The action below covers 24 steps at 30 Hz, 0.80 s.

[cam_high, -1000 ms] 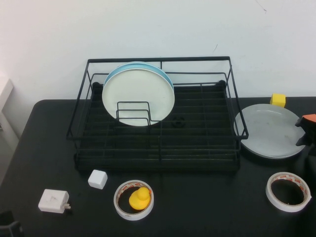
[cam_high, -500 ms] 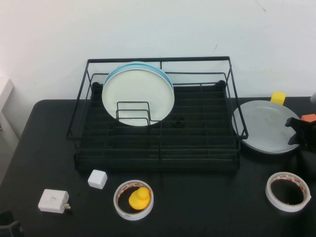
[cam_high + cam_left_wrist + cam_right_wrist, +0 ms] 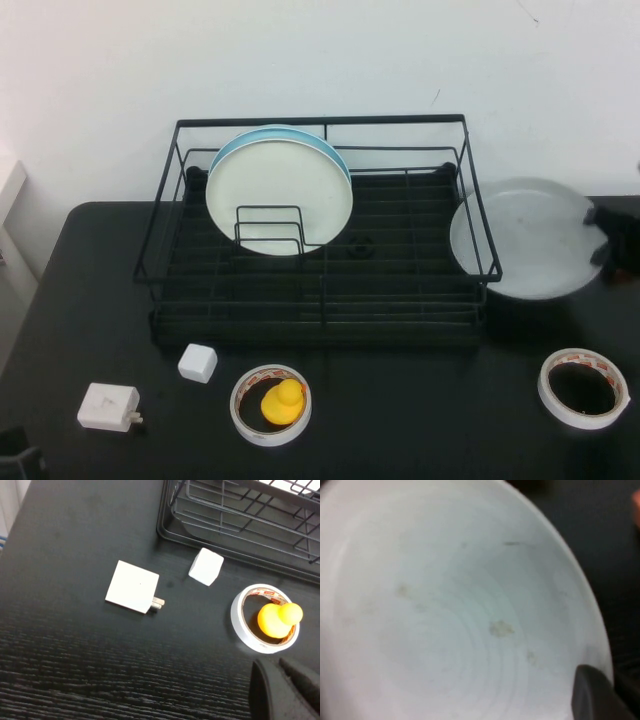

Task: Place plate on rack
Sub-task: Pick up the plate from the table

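With the right gripper (image 3: 606,238) clamped on the far rim of the plate (image 3: 525,250), lifted beside the rack (image 3: 320,262), it could slip or strike the rail, while the left gripper (image 3: 285,690) sits shut, empty.

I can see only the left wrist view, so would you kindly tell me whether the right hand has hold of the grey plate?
Observer: Yes, the right hand is shut on the plate at its right rim, by the table's right edge.
Operator: Thank you. My left hand sits shut by the table's front left corner. Is the plate in the rack?
Observer: No. It is tilted just outside the rack, and its left edge overlaps the rack's right rail in the high view; I cannot tell whether they touch.
Operator: What is already in the rack?
Observer: A cream-white plate stands upright in the left dividers, with a light blue plate behind it.
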Tool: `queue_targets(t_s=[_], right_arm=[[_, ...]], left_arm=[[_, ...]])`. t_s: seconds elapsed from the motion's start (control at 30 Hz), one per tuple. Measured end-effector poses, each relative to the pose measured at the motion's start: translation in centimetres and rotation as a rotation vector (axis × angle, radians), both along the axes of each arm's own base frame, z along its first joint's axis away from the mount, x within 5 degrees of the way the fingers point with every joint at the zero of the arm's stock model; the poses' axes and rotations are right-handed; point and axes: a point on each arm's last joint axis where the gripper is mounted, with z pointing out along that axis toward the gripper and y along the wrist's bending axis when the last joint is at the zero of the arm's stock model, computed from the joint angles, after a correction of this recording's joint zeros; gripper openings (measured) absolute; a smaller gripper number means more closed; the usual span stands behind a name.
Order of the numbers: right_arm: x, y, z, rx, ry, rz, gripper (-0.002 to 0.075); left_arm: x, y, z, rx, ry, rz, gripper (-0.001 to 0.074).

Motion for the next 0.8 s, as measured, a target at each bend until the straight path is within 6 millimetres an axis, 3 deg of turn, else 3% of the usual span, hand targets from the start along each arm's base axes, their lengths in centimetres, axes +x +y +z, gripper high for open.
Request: queue_targets(t_s=[0.3,0.6,0.7,0.8], right_arm=[[-1.2,-0.9,8.4,-0.218,-0.17,0.147,0.0024],[-3.4,-2.2,9.6,-0.293,-0.043,0.265,0.0011],[-4.2,-2.4,11.7,-0.34,-0.075,0.273,0.0011],[-5.3,-2.3,15.5,-0.381,-0.173,0.253,0.0011]], left_arm=[[-0.2,-0.3,-0.1,-0.044,0.028,-0.002,-0.0001],[-0.2,-0.3,-0.1,-0.047,0.032,-0.003,-0.0001],[0.0,-0.5,0.2,-0.099,-0.002,0.008,-0.0001],[0.4,-1.1,1.0,-0.262,-0.067,0.042,-0.0001]])
